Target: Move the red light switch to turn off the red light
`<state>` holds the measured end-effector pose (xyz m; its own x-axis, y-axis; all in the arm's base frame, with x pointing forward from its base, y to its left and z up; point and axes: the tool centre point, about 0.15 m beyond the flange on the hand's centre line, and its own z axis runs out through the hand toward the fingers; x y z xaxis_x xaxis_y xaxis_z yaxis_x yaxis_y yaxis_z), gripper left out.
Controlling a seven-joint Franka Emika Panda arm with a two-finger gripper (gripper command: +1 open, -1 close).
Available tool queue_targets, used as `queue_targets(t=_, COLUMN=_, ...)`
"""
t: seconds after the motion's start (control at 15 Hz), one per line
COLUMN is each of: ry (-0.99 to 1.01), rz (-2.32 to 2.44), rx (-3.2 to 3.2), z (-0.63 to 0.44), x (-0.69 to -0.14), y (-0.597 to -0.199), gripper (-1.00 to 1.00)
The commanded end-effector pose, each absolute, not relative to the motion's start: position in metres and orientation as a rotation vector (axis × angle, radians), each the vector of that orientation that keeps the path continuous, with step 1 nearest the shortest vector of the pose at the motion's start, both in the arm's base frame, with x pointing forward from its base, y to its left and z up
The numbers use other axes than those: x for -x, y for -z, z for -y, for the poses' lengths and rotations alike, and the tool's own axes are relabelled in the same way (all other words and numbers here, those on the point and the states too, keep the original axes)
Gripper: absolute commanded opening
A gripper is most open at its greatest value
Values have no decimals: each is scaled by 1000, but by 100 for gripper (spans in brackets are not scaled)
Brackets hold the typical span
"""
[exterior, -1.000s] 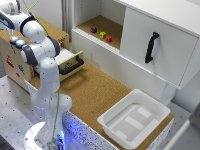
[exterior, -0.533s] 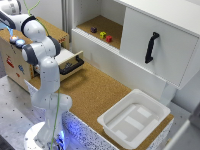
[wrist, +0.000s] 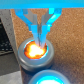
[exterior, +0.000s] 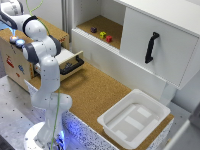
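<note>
A: Entry, current frame. Where is the arm (exterior: 42, 60)?

B: It reaches up and toward the exterior view's left, over the top of the wooden box (exterior: 22, 57) at the left end of the cork-topped bench (exterior: 95, 90). The gripper itself is near the corner of the exterior view, and the wrist view shows it too.

A: Gripper (wrist: 41, 31) state?

B: The fingers (wrist: 49, 20) converge downward, tips nearly together, right above the glowing red-orange light (wrist: 36, 49). Fully closed or a sliver apart, I cannot tell; the picture is blurred. Nothing is visibly clamped.

A: And the red light switch?

B: I cannot pick out a separate switch. The red light sits in a grey round housing (wrist: 25, 61) on the cork panel and it is lit. Just beside it is a blue lit light (wrist: 52, 79), partly cropped.

A: Rest of the scene?

B: An open drawer (exterior: 70, 62) juts from the box, near the arm's elbow. A white bin (exterior: 132, 120) rests at the near right end of the bench. Behind is a white cabinet (exterior: 165, 45) with a black handle (exterior: 151, 47); its open shelf holds three small blocks: purple (exterior: 93, 30), yellow (exterior: 102, 35), red (exterior: 109, 38).
</note>
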<state>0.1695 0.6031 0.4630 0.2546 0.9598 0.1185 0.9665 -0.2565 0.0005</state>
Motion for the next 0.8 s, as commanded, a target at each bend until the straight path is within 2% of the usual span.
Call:
queue_targets(t=0.0, ry=-29, rz=1927, rx=2540, z=-637, x=-175, y=-438, gripper=-100)
queue_targets(t=0.13, ry=4, rz=1877, rx=2522, z=-632, x=-170, y=-461, gripper=-100)
queue_targets(t=0.33, ry=175, rz=1811, rx=2525, z=-616, x=-146, y=-525, gripper=-100)
queue_targets(t=0.53, ry=256, rz=1750, rx=2561, z=-605, x=-143, y=-559, gripper=-100)
queue_targets(t=0.6, ry=228, rz=1715, rx=2620, z=-604, x=-148, y=-558, gripper=100)
queue_targets(t=0.73, ry=193, rz=1647, rx=2696, z=-601, x=-161, y=-550, gripper=100)
